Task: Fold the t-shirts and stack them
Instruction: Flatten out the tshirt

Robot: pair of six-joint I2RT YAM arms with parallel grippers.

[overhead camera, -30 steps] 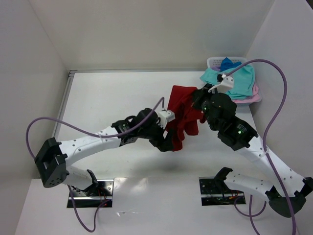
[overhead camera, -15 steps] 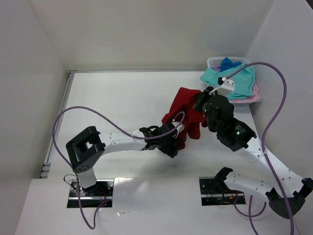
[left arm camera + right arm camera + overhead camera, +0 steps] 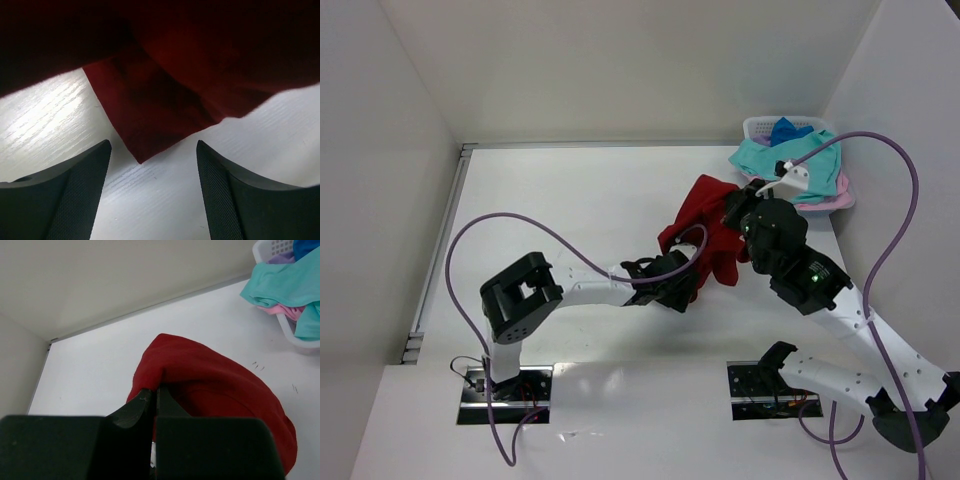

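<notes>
- Dark red t-shirt hangs bunched, right of the desk's middle and towards the far right corner. Its lower cloth trails down to the desk surface.
- The right gripper is pinched tight on a raised fold of this shirt and carries its weight from above.
- The left gripper sits low over the desk with its jaws spread wide and nothing held. A loose corner of the shirt dangles just ahead of the gap.
- The teal t-shirt, pink t-shirt and blue t-shirt are heaped in and over the laundry basket at the far right corner, so little of the task looks done.
- Risk: the left jaws may close short of the dangling corner and catch only air, since the cloth is free to swing.
- Risk: they may pinch two layers at once, so that drawing the arms apart leaves the shirt twisted rather than flat.
- Risk: the right pinch holds only a thin fold, and a sideways pull could slide it out and drop the whole bundle.
- Risk: the purple cable loops close to the cloth and might snag it.
</notes>
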